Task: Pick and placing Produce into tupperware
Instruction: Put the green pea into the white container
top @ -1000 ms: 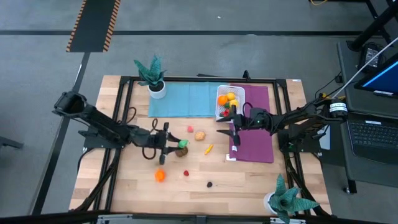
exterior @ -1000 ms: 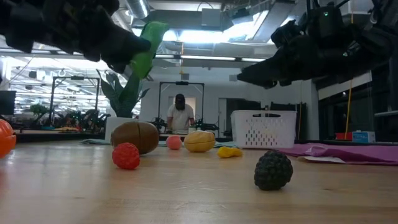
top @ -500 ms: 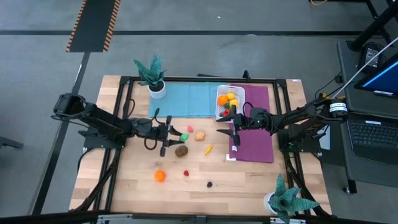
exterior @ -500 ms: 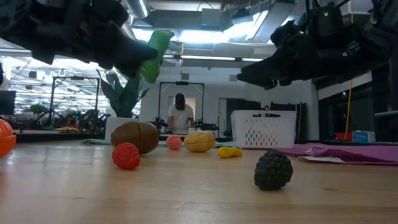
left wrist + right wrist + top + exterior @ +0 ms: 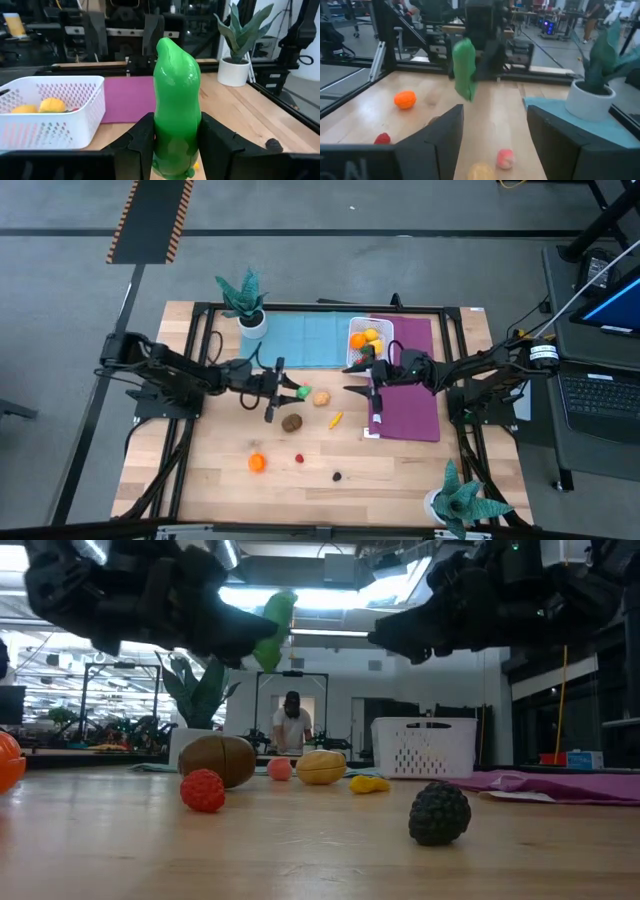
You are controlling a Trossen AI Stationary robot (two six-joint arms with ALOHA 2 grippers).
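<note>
Counting seven loose produce pieces [image 5: 292, 422] (one green piece [image 5: 176, 125] gripped), one tupperware [image 5: 368, 343].

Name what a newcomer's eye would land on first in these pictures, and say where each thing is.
The bright green vegetable, clamped upright in the left gripper and held above mid-table, stands out most. Next is the white tupperware at the far edge of the purple mat, already holding orange and yellow pieces, with the right gripper hovering open beside it. Loose produce dots the bare wood, notably an orange piece near the front.
</note>
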